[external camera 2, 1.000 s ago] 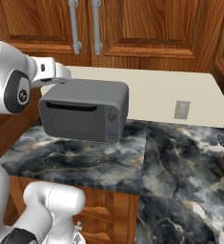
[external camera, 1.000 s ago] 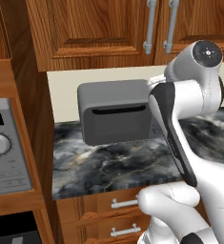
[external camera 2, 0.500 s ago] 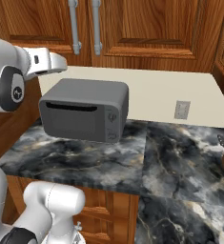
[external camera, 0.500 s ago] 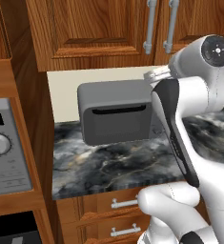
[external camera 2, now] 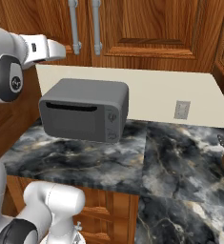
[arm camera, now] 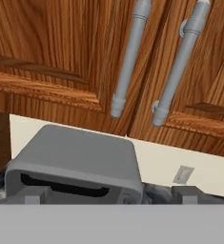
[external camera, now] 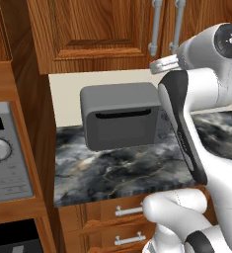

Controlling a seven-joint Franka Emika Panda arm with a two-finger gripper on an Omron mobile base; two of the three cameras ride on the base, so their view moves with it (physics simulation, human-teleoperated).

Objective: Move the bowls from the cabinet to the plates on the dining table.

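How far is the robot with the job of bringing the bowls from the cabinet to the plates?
Nothing looks done yet. The cabinet doors are shut, so the bowls inside are hidden. In hand: the open gripper is empty, raised above the toaster oven and pointing at the two silver bar handles. Left: open a door, take out each bowl and carry it to its plate.

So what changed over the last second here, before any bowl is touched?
The arm's wrist rose toward the cabinet, lifting the tool from beside the toaster oven up near the two bar handles. The tool was open throughout and holds nothing. The cabinet doors remain shut; toaster oven and counter are unmoved.
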